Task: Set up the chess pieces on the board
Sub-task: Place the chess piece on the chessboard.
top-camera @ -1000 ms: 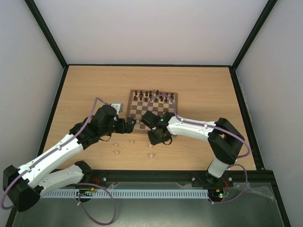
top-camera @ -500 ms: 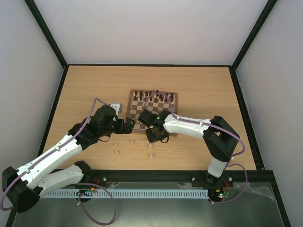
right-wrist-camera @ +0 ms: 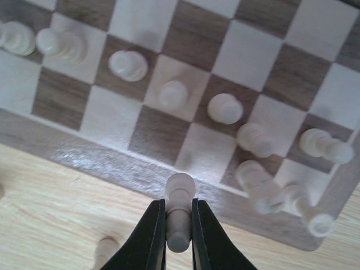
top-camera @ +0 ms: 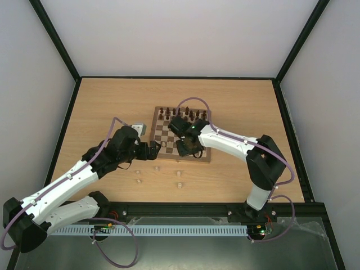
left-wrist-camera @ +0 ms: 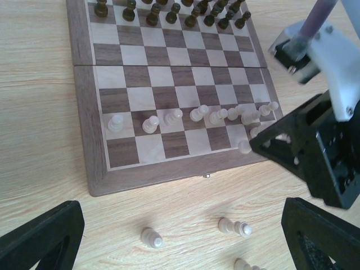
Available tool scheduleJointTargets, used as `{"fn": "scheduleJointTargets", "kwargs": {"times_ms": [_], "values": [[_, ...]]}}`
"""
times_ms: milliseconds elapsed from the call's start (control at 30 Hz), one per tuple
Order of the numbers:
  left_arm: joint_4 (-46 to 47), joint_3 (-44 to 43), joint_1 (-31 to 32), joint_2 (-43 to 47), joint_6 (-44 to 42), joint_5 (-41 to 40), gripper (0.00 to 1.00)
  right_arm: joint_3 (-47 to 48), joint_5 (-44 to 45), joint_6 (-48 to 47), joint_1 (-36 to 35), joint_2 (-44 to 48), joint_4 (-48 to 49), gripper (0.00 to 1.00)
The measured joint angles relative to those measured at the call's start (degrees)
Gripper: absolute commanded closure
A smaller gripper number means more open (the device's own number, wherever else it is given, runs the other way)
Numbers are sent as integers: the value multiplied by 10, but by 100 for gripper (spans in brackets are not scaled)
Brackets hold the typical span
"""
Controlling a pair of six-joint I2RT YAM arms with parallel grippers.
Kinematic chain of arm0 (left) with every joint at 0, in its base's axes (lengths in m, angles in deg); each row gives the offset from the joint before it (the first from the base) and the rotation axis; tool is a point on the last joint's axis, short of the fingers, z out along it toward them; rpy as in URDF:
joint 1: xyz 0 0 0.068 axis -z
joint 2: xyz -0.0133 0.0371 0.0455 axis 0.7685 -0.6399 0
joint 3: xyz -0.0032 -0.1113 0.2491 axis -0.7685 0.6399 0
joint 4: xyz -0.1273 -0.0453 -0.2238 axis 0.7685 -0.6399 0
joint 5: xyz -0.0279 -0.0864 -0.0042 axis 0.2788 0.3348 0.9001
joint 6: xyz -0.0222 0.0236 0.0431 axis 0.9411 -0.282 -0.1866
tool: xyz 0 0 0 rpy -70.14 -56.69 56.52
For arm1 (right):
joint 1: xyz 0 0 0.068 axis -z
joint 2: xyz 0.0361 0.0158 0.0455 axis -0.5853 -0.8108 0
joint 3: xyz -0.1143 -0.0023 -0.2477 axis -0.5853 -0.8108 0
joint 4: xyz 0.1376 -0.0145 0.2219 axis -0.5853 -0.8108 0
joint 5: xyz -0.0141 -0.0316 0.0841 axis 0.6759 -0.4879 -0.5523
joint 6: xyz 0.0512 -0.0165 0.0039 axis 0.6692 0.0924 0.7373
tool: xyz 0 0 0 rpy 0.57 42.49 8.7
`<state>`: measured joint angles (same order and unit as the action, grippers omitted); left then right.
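right end effector (right-wrist-camera: pixel 179 203): pressed onto the stem of one pale piece (right-wrist-camera: pixel 180 188), with the head clear above the fingertips. Only the right wrist view shows this; in the top view the arm covers it.
held piece location: over the near border of the board (right-wrist-camera: pixel 112 160), towards its right-hand corner. Cannot tell if it touches the board.
left end effector (left-wrist-camera: pixel 180 225): fingers spread wide with nothing between them, over the worktop (left-wrist-camera: pixel 39 169) just short of the board's near edge.
pawn row (left-wrist-camera: pixel 172 117): pale, on the second rank from the near edge and bunched at the right end. Clear in the left wrist view, mostly hidden in the top view.
loose pieces (left-wrist-camera: pixel 151 237): pale, on the worktop in front of the board. They stand upright.
dark pieces (left-wrist-camera: pixel 169 8): along the far edge of the board.
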<state>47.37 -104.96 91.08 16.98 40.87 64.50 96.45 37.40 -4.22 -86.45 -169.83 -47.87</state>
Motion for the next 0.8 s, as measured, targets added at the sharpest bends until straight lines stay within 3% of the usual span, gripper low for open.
{"fn": "scheduleJointTargets", "kwargs": {"times_ms": [633, 800], "values": [[21, 14, 0, 2, -2, 8, 1, 0, -5, -33, 41, -21, 1, 91], [23, 14, 0, 2, -2, 8, 1, 5, -6, -37, 43, -34, 5, 83]]}}
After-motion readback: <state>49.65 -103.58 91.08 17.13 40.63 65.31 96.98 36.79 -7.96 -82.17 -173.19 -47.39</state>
